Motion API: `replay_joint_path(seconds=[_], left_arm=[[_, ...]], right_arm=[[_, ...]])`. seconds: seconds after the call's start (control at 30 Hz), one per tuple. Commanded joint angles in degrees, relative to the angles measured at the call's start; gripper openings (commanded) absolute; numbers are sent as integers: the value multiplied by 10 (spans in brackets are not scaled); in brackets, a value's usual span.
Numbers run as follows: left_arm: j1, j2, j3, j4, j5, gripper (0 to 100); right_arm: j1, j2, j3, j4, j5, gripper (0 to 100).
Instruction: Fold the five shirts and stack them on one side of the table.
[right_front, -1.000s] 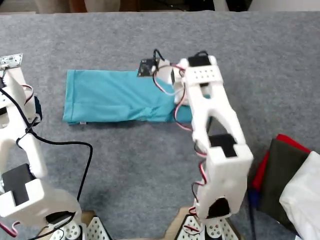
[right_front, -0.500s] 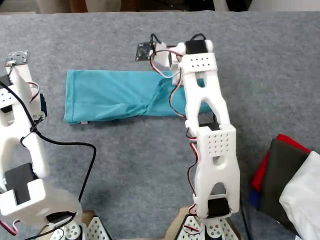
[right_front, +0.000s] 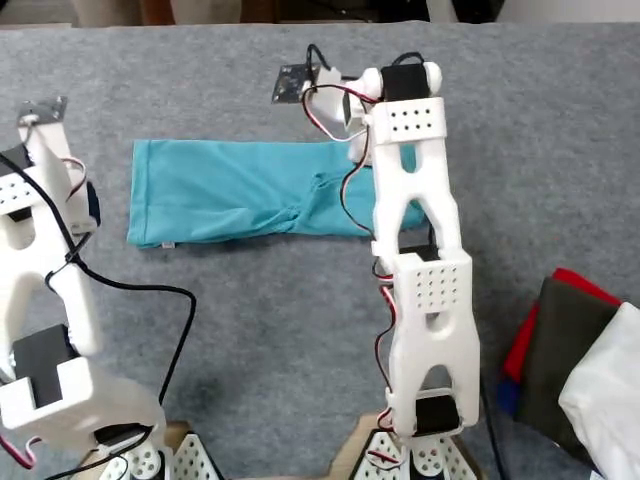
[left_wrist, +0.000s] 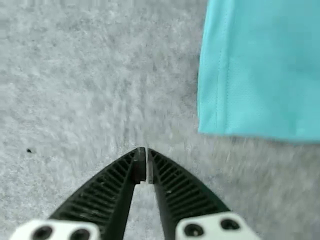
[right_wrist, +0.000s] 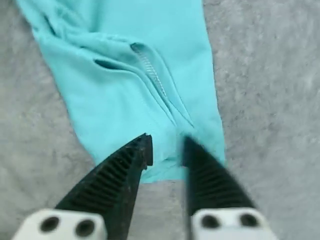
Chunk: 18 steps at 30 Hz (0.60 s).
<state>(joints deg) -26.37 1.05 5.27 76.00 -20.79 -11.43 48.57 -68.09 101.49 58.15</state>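
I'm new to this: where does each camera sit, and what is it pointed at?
High view: fixed above, looking down on the table, teal shirt, left arm and right arm.
Left wrist view: on the left arm, looking past its shut fingers at one shirt end.
Right wrist view: on the right arm, looking past its open fingers at the other end.
All three share the teal shirt.
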Motion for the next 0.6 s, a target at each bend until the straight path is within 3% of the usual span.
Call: replay_joint_path(seconds=[0.0,0.07,0.2,0.57], left_arm=[[6,-19,-55,-12,77,210],[7,-7,-84,-12,139,268],[31,71,-158,-1,130,267],[62,389,-542,166,127,232]], right_arm=[[41,-5,-30,9,-121,16],[67,-5,-30,9,-188,5],[96,-1,-30,4,-282,5],[143,-1,-138,-36,-295,5]])
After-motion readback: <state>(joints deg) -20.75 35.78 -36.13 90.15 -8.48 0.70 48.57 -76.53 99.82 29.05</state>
